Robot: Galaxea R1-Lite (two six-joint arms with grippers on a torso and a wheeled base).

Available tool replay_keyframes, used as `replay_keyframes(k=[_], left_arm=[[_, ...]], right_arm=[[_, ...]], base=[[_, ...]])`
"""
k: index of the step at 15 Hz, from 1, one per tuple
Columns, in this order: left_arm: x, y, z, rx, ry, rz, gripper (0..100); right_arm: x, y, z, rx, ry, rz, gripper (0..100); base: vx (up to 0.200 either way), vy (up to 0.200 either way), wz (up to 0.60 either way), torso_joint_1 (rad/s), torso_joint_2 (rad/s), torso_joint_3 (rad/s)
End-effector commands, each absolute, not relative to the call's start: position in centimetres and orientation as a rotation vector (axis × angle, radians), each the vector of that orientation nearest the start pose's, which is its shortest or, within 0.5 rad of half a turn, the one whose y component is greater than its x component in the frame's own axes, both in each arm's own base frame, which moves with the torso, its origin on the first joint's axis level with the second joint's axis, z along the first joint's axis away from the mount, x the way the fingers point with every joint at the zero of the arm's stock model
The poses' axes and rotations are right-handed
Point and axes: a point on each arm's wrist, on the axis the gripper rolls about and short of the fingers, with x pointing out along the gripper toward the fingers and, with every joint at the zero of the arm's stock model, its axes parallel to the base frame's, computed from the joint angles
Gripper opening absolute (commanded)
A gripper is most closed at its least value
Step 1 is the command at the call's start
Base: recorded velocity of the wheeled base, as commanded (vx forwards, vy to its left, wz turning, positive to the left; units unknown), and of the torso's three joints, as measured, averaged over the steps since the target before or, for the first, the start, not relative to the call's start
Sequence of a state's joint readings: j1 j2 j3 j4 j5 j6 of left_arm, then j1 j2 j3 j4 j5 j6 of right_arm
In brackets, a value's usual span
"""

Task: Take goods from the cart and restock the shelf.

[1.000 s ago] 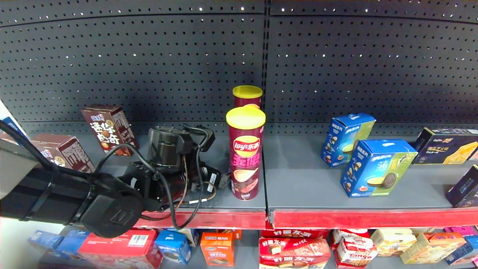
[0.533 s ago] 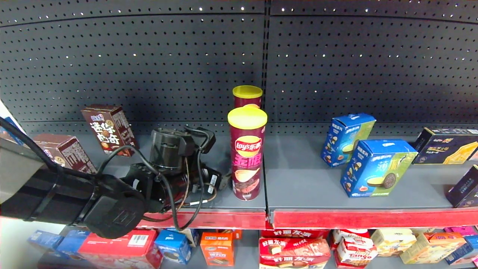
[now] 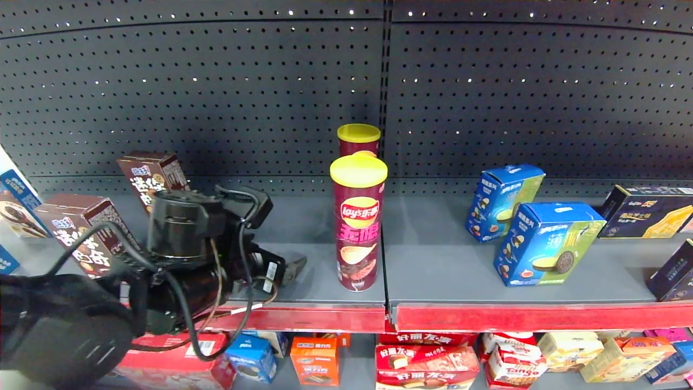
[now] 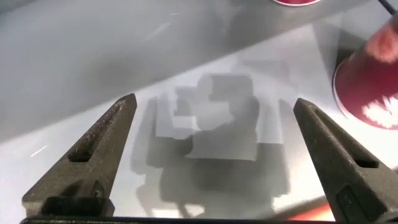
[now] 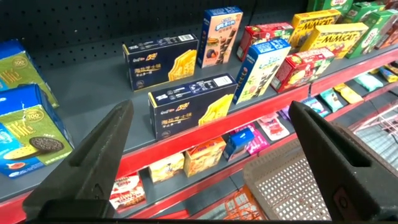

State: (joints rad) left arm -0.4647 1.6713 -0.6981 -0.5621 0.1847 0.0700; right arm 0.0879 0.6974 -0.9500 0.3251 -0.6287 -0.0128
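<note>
Left end effector: jaws apart, empty, low over shelf. Can: upright, near its right. Right end effector: jaws apart, empty.

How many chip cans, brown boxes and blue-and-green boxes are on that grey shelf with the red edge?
Chip cans: 2
Brown boxes: 2
Blue-and-green boxes: 2
Total: 6

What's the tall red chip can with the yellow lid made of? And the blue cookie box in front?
The chip can looks like glossy printed cardboard, probably; its round side has a slight sheen. Its yellow lid seems smooth plastic. The front blue cookie box looks like thin printed cardboard, with folded edges.
</note>
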Motion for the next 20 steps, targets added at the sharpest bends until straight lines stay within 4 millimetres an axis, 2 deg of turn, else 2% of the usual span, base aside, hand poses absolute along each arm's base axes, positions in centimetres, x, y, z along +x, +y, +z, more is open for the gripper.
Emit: replay_keyframes(k=[1,4,5,6,8,10,11,13,15,16,17,20], left_arm=[[17.7,-7.7,18.4,0.155,0.255,-0.241,100],[12.3,-3.1,18.3,0.115,0.179,-0.083,100],[11.3,-2.4,18.2,0.106,0.163,-0.049,100],[9.2,-1.3,18.3,0.068,0.104,0.007,100],[6.7,-0.5,17.7,0.021,0.061,0.072,100],[4.7,0.1,16.0,0.022,0.064,0.161,100],[2.0,0.5,14.2,0.021,0.027,0.225,100],[-1.2,1.1,12.0,0.023,0.032,0.336,100],[-3.3,1.4,11.3,0.016,0.044,0.457,100],[-3.4,1.5,11.9,0.013,0.022,0.509,100],[-3.3,1.5,11.9,0.009,0.006,0.5,100],[-2.0,0.9,9.1,0.025,0.04,0.273,100]], right_arm=[[2.1,-1.1,30.1,-0.042,0.079,-0.539,100],[2.1,-1.2,30.0,-0.043,0.082,-0.544,100],[2.1,-1.2,30.0,-0.043,0.082,-0.55,100],[1.8,-1.2,30.1,-0.043,0.076,-0.562,100],[1.6,-1.3,30.2,-0.046,0.072,-0.583,100],[1.6,-1.3,30.3,-0.045,0.068,-0.619,100],[1.2,-1.3,30.3,-0.047,0.06,-0.628,100],[0.7,-1.3,30.1,-0.06,0.056,-0.62,100],[0.9,-1.3,29.9,-0.062,0.065,-0.591,100],[0.9,-1.3,30.0,-0.061,0.06,-0.58,100],[0.7,-1.3,29.9,-0.061,0.057,-0.553,100],[0.6,-1.3,29.7,-0.057,0.051,-0.541,100]], base=[[0.0,0.0,0.0,0.0,0.0,0.0],[0.0,0.0,0.0,0.0,0.0,0.0],[0.0,0.0,0.0,0.0,0.0,0.0],[0.0,0.0,0.0,0.0,0.0,0.0],[0.0,0.0,0.0,0.0,0.0,0.0],[0.0,0.0,0.0,0.0,0.0,0.0],[0.0,0.0,0.0,0.0,0.0,0.0],[0.0,0.0,0.0,0.0,0.0,0.0],[0.0,0.0,0.0,0.0,0.0,0.0],[0.0,0.0,0.0,0.0,0.0,0.0],[0.0,0.0,0.0,0.0,0.0,0.0],[0.0,0.0,0.0,0.0,0.0,0.0]])
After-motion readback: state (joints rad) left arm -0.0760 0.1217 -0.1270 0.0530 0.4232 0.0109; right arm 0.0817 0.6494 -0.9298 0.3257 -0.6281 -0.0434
